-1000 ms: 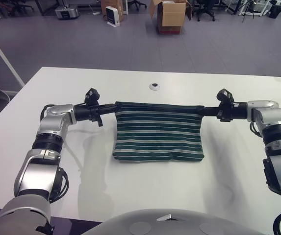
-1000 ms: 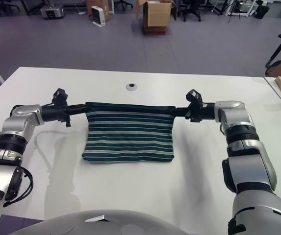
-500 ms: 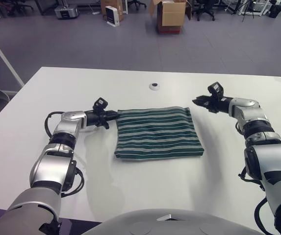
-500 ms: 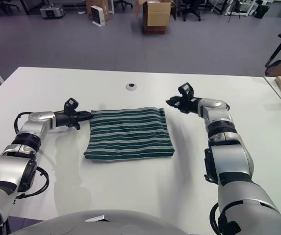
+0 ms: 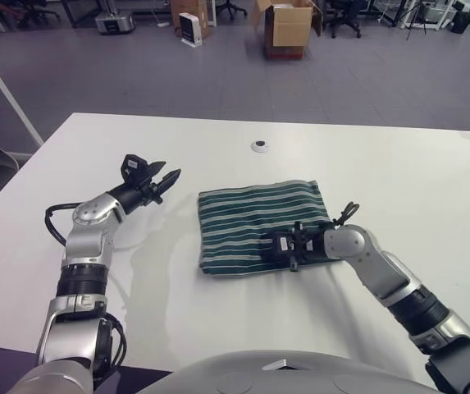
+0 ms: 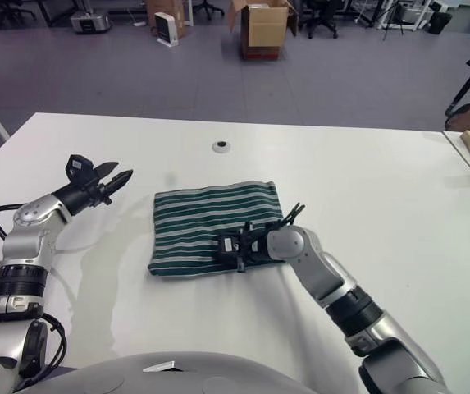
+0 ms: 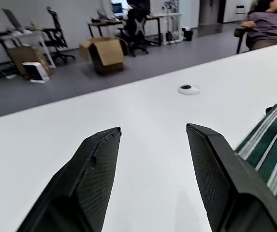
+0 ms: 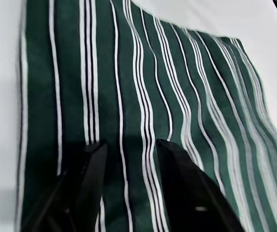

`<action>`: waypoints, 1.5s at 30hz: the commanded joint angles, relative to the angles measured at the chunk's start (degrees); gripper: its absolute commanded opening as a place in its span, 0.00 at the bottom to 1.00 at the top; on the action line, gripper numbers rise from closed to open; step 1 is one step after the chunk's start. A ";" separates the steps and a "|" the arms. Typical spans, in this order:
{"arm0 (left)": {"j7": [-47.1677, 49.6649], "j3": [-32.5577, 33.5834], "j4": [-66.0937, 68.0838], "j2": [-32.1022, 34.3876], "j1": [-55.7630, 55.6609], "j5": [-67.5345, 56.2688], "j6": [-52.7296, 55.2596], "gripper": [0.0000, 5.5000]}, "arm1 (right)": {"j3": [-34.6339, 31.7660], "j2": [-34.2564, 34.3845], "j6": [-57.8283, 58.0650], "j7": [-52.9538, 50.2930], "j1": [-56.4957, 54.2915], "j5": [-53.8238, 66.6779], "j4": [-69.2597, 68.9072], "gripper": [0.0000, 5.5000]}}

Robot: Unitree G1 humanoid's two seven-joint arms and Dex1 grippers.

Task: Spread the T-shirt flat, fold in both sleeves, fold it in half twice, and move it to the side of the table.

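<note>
The folded green T-shirt with white stripes (image 5: 255, 215) lies flat near the middle of the white table (image 5: 382, 164). My right gripper (image 5: 277, 245) is moving just over the shirt's near right part, pointing left, its arm coming in from the near right. In the right wrist view its fingers (image 8: 92, 188) stand apart, just above the striped cloth (image 8: 143, 72), gripping nothing. My left gripper (image 5: 171, 176) hangs open above the table, a short way left of the shirt's far left corner. Nothing lies between its fingertips (image 7: 107, 140).
A small round grommet (image 5: 258, 146) sits in the tabletop beyond the shirt. Bare table lies on both sides of the shirt. Past the far edge, a cardboard box (image 5: 289, 25) stands on the floor. A person sits in the room behind.
Both grippers let go of the shirt's far corners. The left one drew back leftward, open. The right arm swung round to the near side and came down over the shirt.
</note>
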 commanded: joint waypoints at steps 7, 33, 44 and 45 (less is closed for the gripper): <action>6.96 -3.83 -19.60 -1.12 4.23 2.68 2.84 0.45 | -16.42 -3.45 -2.55 -7.94 -16.17 3.47 25.04 0.34; -13.09 -29.54 -26.70 18.97 23.18 32.36 -36.73 0.80 | -21.00 -25.88 -34.37 25.90 10.15 14.69 12.98 0.54; -7.96 -37.65 -15.96 14.48 15.43 41.11 -42.62 0.60 | -13.74 -16.64 -50.32 15.58 6.28 5.79 18.80 0.54; -7.72 -38.12 -15.65 14.45 15.32 41.27 -42.87 0.55 | -13.53 -16.68 -50.65 15.06 6.29 5.77 18.68 0.54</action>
